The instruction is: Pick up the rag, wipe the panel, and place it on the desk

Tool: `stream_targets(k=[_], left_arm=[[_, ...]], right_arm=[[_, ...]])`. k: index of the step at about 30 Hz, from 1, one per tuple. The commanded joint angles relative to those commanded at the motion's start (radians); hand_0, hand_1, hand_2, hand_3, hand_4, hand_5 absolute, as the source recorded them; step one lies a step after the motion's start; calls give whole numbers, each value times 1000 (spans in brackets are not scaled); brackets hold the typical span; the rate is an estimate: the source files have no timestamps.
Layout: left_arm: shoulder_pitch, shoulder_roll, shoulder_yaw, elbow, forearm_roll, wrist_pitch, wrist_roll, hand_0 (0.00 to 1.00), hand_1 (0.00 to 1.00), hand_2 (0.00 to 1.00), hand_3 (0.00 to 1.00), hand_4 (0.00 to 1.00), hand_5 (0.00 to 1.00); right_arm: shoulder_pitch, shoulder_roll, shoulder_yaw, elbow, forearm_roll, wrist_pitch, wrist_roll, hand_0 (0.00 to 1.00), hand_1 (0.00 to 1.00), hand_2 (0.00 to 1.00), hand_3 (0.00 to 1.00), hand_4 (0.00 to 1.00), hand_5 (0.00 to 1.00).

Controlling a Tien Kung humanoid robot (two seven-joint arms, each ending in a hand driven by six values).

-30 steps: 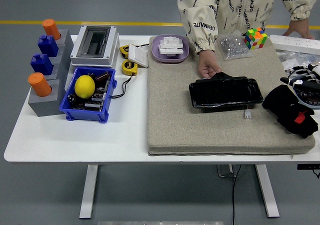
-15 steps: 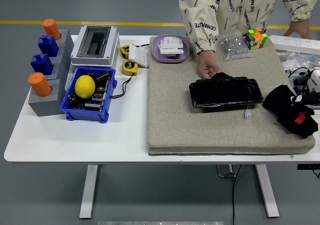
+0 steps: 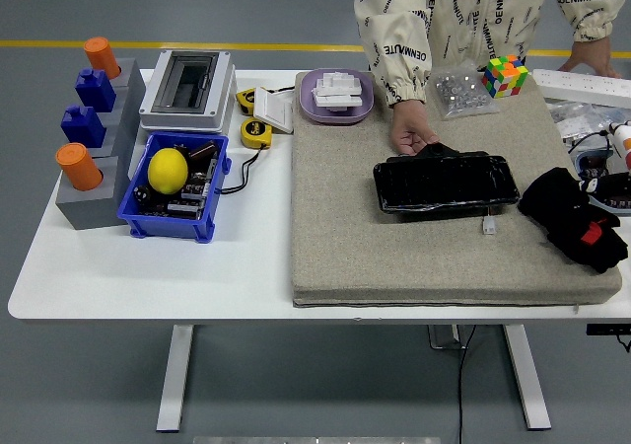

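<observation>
Two things matter to you at this moment: the rag [image 3: 574,217], a crumpled black cloth with a small red tag, lying on the grey mat [image 3: 394,257] near its right edge, and the panel [image 3: 446,184], a glossy black slab lying flat in the middle of that mat, just left of the rag with its near right corner all but touching it. Nothing holds the rag; it rests loose on the mat, so by my reading the first step, the pick-up, is not yet made. Of the robot's right hand you get only a sliver of white-and-black hardware at the picture's right edge, and I cannot tell how its fingers stand; the left hand does not appear at all. A person stands at the far side, and one hand [image 3: 409,132] of theirs rests at the panel's far left corner, touching or nearly touching it, as if steadying it.

Your next move, as I judge it, is to bring the right hand in over the rag, close on its bunched middle and lift clear; then carry it left onto the panel. Mind the person's hand when you wipe toward that corner; mind too the small white connector [image 3: 489,226] lying just below the panel's right end.
</observation>
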Motion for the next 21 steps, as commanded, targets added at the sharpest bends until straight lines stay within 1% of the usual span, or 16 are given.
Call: stream_targets(k=[1, 3, 6, 8, 11, 13, 15, 21], left_arm=[[0, 0, 0, 0, 0, 0, 0, 609, 640, 654, 560, 628, 440], [1, -1, 0, 1, 0, 0, 0, 609, 640, 654, 560, 628, 440], [2, 0, -3, 1, 3, 1, 0, 609, 640, 654, 561, 627, 439], [3, 1, -4, 1, 4, 1, 0, 609, 640, 654, 561, 627, 439], [3, 1, -4, 1, 5, 1, 0, 609, 640, 654, 561, 628, 440], [1, 0, -2, 0, 3, 0, 0, 609, 640, 654, 561, 628, 440], [1, -1, 0, -1, 3, 0, 0, 609, 640, 654, 561, 628, 440], [2, -4, 5, -1, -2, 0, 0, 609, 640, 654, 561, 628, 441]], right_arm=[[-5, 5, 6, -2, 45, -29, -11, 797, 753, 824, 803, 998, 641], [-11, 10, 12, -1, 130, -68, -24, 797, 753, 824, 803, 998, 641], [-23, 15, 23, 9, 260, -99, -40, 791, 748, 817, 797, 998, 641], [-31, 21, 30, 13, 310, -107, -46, 791, 748, 817, 797, 998, 641], [-44, 42, 47, 11, 325, -117, -52, 791, 750, 815, 796, 998, 638], [-54, 58, 55, 2, 326, -128, -44, 791, 750, 815, 796, 998, 638], [-58, 66, 57, -5, 323, -135, -35, 791, 750, 815, 796, 998, 638], [-65, 94, 55, -53, 301, -176, 19, 794, 745, 805, 795, 998, 635]])
